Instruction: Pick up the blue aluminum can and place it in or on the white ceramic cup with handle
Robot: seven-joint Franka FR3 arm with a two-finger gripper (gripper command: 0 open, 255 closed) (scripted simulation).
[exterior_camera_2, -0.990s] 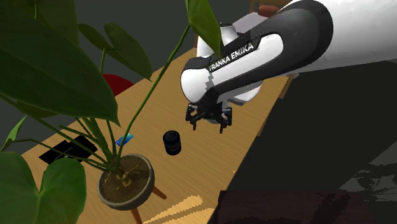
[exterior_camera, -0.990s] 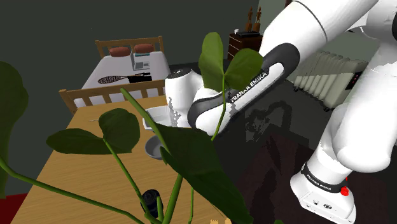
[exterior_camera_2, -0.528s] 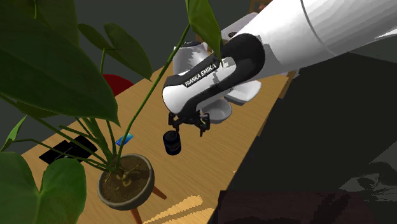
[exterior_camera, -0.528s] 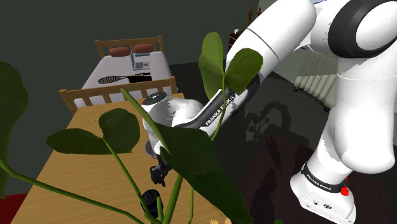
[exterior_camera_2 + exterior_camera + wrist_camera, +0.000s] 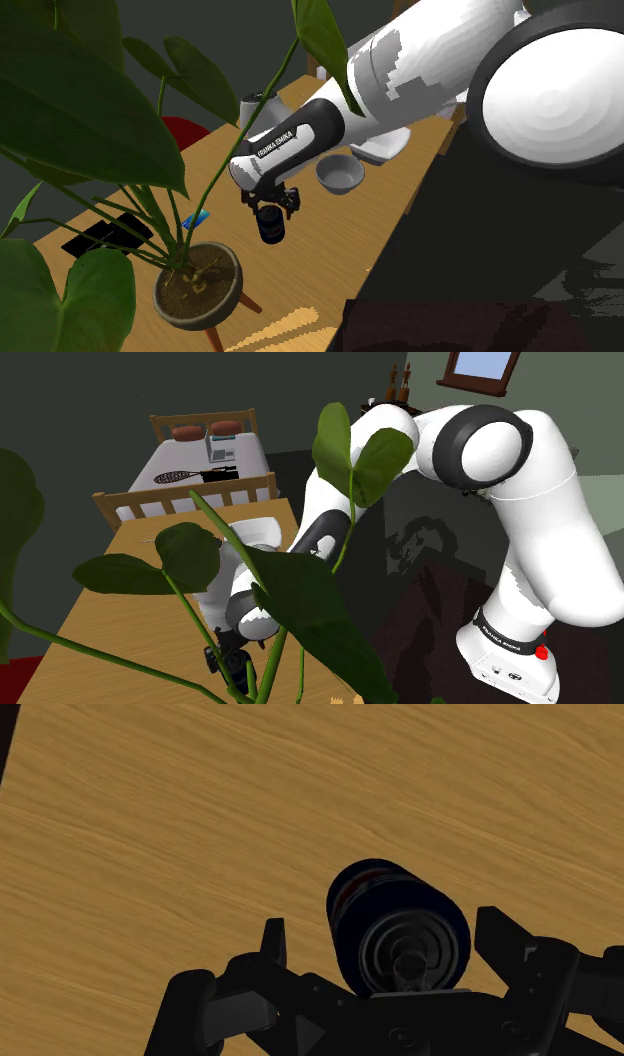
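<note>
A dark blue can (image 5: 270, 226) stands upright on the wooden table (image 5: 330, 230), close to the plant pot. My gripper (image 5: 268, 206) is open and hangs right over the can's top. In the wrist view the can (image 5: 398, 929) lies between the two black fingers (image 5: 272, 944), which stand apart and do not touch it. From the shoulder view the gripper (image 5: 224, 656) and the can (image 5: 238, 672) are partly hidden by leaves. A white cup (image 5: 384, 150) sits farther along the table, mostly behind the arm; its rim (image 5: 258, 532) peeks out past my forearm.
A grey bowl (image 5: 340, 174) sits between the can and the cup. A big potted plant (image 5: 199, 284) stands beside the can, its stems and leaves reaching over the work area. A black flat object (image 5: 100, 236) and a blue card (image 5: 197, 217) lie behind the stems.
The arm has swung down and toward the plant. The gripper dropped from well above the table to just over the can, still open. The grey bowl is now uncovered.
</note>
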